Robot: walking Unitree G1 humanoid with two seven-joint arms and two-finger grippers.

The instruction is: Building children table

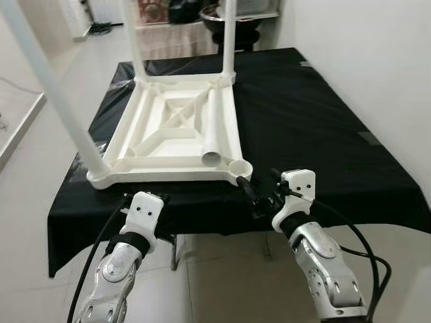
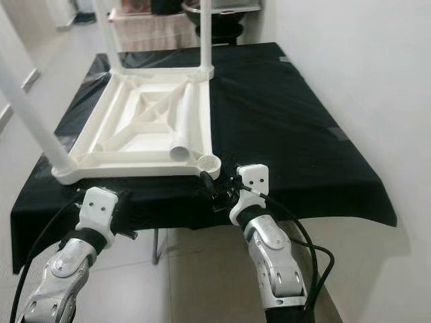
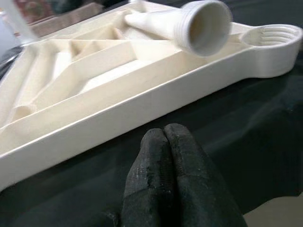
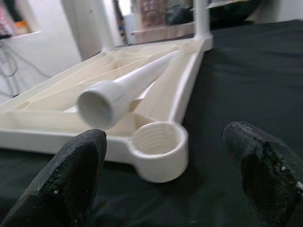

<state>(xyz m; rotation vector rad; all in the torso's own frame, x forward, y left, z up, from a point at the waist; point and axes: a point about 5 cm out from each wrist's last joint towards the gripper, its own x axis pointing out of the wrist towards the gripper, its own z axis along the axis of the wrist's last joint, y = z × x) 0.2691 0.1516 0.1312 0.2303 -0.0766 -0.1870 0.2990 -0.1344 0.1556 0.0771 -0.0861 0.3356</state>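
Observation:
A white plastic table top (image 1: 168, 176) lies upside down on the black-covered table (image 1: 316, 121). Three white legs stand in its corners: near left (image 1: 54, 94), far left (image 1: 133, 40) and far right (image 1: 227, 37). A loose leg (image 1: 211, 128) lies on the underside, its threaded end (image 4: 97, 108) near the empty threaded socket (image 4: 158, 142) at the near right corner. My right gripper (image 4: 165, 137) is open just in front of that socket, one finger to each side of it. Near the front rim, my left gripper (image 3: 164, 135) is shut on nothing, low over the cloth.
The black cloth hangs over the table's front edge (image 1: 202, 225). A white wall (image 1: 377, 67) runs close along the right side. Behind the table stand a dark pot (image 1: 232, 20) and a covered shelf (image 1: 168, 37). Tiled floor (image 1: 40, 155) lies to the left.

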